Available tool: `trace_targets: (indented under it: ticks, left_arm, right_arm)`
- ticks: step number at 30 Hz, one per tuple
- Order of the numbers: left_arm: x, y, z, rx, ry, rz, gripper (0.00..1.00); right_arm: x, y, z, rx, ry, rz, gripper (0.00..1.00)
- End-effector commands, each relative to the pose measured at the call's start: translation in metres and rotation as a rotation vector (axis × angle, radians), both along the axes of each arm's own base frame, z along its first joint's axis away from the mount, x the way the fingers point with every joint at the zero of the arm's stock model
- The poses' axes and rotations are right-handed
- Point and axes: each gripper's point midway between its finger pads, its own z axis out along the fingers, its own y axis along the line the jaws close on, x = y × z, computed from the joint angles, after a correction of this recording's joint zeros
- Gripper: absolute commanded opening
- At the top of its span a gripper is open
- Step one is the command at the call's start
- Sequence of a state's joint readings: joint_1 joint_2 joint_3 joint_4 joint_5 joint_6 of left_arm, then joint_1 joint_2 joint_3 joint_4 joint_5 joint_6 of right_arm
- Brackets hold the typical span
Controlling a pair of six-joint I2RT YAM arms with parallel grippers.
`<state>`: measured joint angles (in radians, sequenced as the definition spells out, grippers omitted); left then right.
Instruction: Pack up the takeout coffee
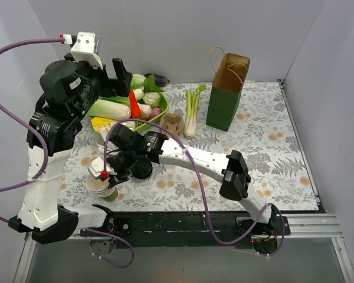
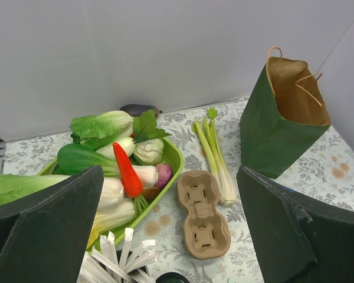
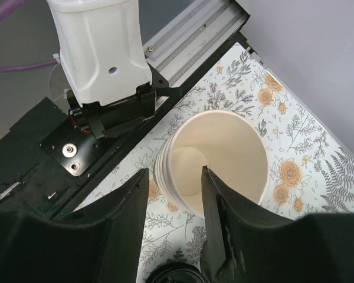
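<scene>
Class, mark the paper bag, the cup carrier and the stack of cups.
paper bag (image 2: pixel 271 132): left wrist view, green front wall.
cup carrier (image 2: pixel 201 212): left wrist view, ridge between wells.
stack of cups (image 3: pixel 230 147): right wrist view, cream inner wall.

1. A robot test cell in a lab; plain grey walls (image 1: pixel 194 35) box in one table.
2. White robot arms (image 1: pixel 44 177) are bolted to a metal rail (image 1: pixel 307 223); purple cables (image 1: pixel 29 42) hang loose.
3. Props lie on a floral cloth (image 1: pixel 265 147); vegetables (image 2: pixel 130 171), a paper bag (image 2: pixel 283 118).
</scene>
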<state>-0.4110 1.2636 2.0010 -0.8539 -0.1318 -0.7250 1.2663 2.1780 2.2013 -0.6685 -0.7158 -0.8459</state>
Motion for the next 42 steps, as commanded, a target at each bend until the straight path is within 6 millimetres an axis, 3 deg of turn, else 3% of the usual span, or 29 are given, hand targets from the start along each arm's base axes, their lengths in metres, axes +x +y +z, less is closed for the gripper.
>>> trace_targets:
  ticks: [1,10,22,36,42]
  left_arm:
    - [-0.012,-0.002,0.001,-0.032,0.006,-0.041,0.98]
    - [-0.022,0.012,-0.001,-0.056,0.014,-0.019,0.98]
    - [-0.039,0.027,-0.002,-0.075,0.02,-0.015,0.98]
    - [-0.045,0.036,0.0,-0.092,0.015,-0.004,0.98]
    - [-0.048,0.039,0.001,-0.093,0.011,0.004,0.98]
  right_arm:
    - [-0.004,0.015,0.002,0.043,-0.012,0.008,0.47]
    - [-0.005,0.013,-0.011,0.015,-0.019,0.011,0.43]
    - [-0.007,0.014,-0.017,-0.001,-0.031,0.004,0.27]
    - [-0.009,0.01,-0.027,-0.025,-0.075,0.012,0.27]
    - [-0.009,0.011,-0.025,-0.019,-0.081,0.011,0.16]
